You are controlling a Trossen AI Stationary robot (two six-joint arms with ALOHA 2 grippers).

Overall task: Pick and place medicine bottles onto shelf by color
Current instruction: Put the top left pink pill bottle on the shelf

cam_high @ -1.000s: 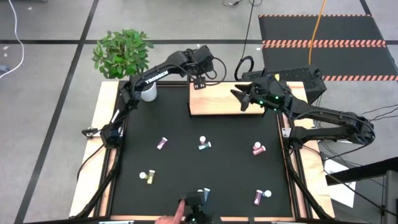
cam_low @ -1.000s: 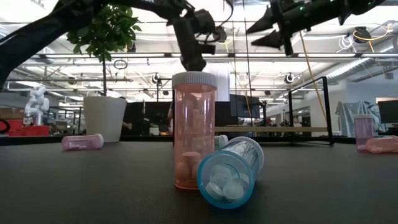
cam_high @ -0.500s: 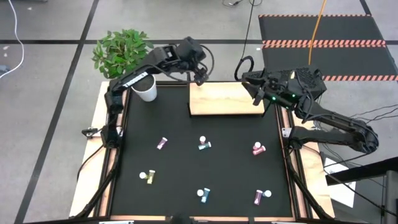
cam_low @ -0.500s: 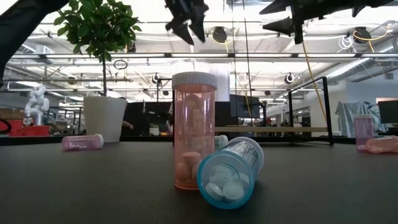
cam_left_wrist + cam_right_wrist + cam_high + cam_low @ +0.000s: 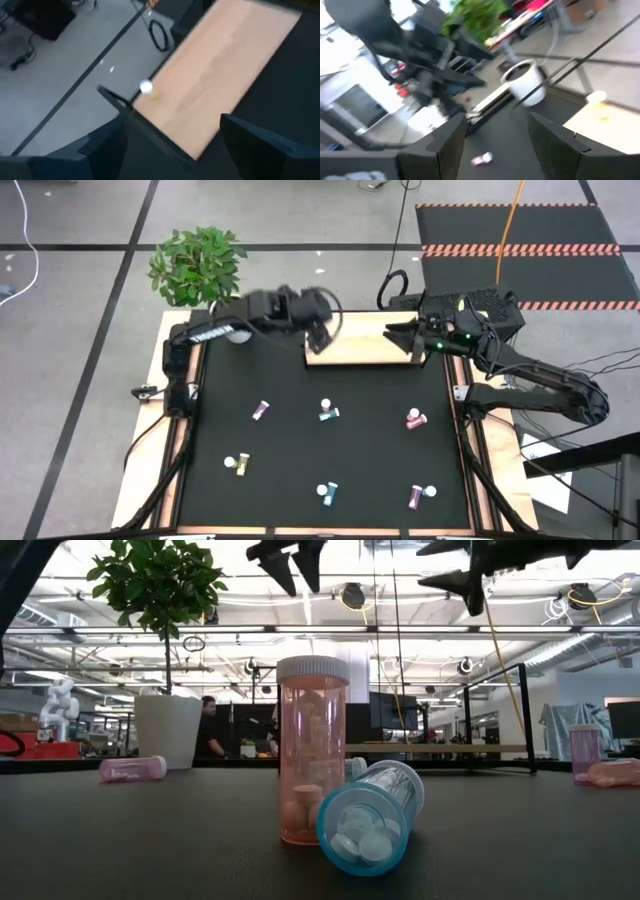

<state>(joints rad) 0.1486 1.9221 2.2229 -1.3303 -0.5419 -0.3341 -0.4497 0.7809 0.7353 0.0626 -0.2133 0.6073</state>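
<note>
Six small white-capped medicine bottles lie and five more stand scattered on the black table top, all toward its near half, none on the flat light-wood shelf board at the far edge. One more pale-capped yellowish bottle already sits at a corner of that board, seen in both wrist views.

Both arms hang above the far edge. Left gripper hovers over the board's left end, right gripper over its right end; both sets of jaws stand apart and hold nothing.

Lying bottles, far row: magenta left, teal centre, magenta right. Near row: yellow-green left, teal centre, magenta right. All but the left magenta one have a standing bottle close beside them.

Judgement: every bottle lies toward the near edge from both grippers, so the coming move is a reach nearward and down. Left arm is nearer the left magenta bottle, right arm the right one. The left magenta bottle's long axis seems roughly diagonal to the table's edges; wrist rotation likely needed. Room looks ample only around the left magenta bottle.
</note>
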